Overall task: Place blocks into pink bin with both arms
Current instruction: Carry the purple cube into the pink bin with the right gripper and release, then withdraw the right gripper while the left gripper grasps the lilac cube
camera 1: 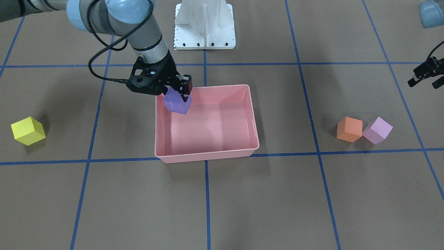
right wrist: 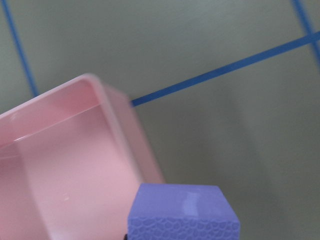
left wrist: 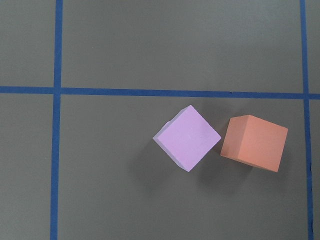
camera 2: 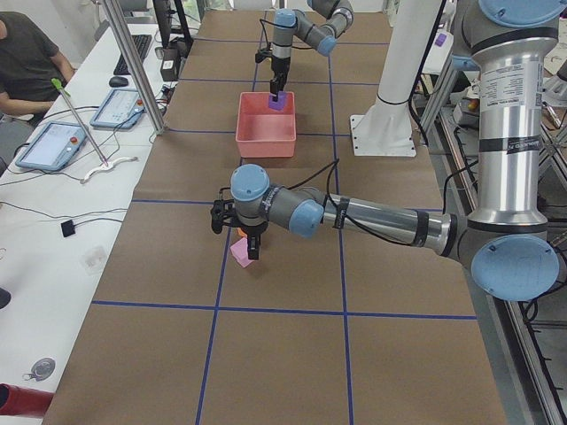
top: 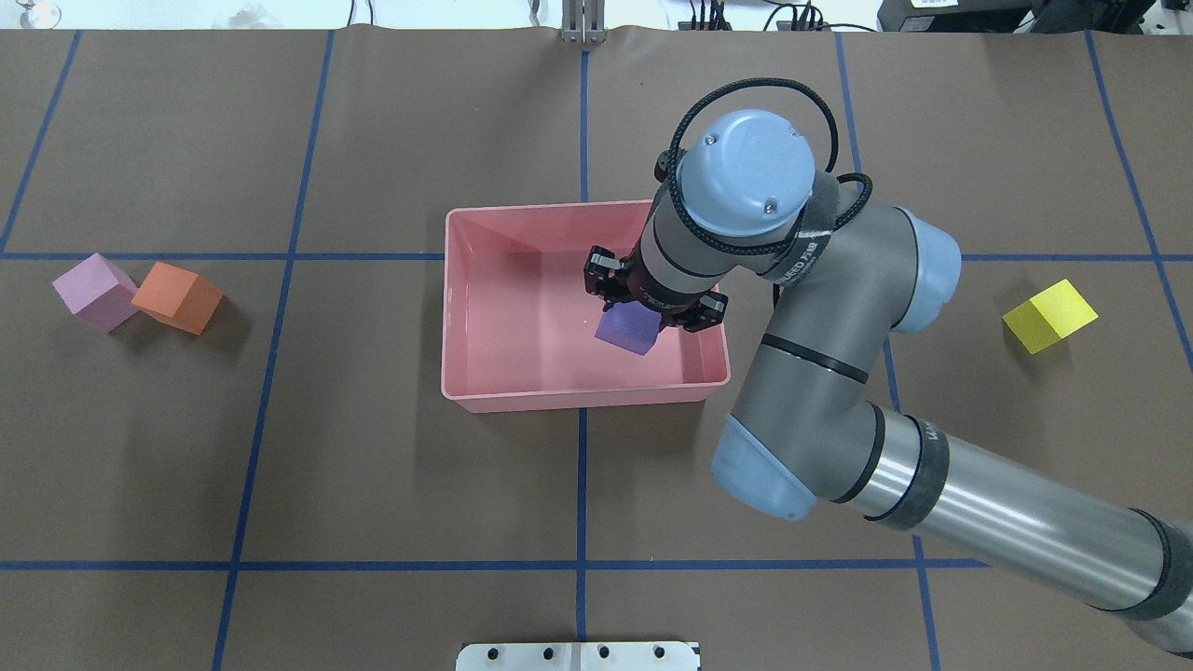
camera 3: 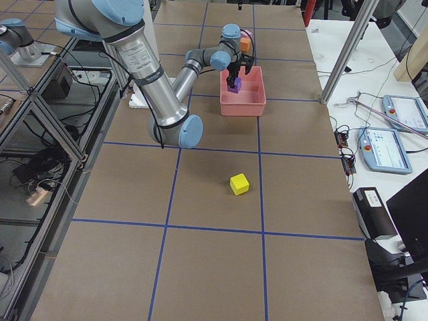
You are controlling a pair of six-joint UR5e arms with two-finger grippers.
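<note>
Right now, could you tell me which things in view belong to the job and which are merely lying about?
Job: purple block, held by right gripper over pink bin; yellow block; orange block; lilac block; left gripper.
Lying about: white pedestal base; blue tape lines; tablets; person.

The brown table [camera 1: 242, 201] bears a blue line grid, the bin [camera 1: 208, 157] is plain salmon-pink, there are a yellow block [camera 1: 27, 131], an orange block [camera 1: 349, 129], a pale lilac block [camera 1: 377, 130] and a purple block [camera 1: 178, 106] with one scale-patterned face, and the grey right arm [top: 839, 373] has light blue caps and a black tool [camera 1: 177, 97].
</note>
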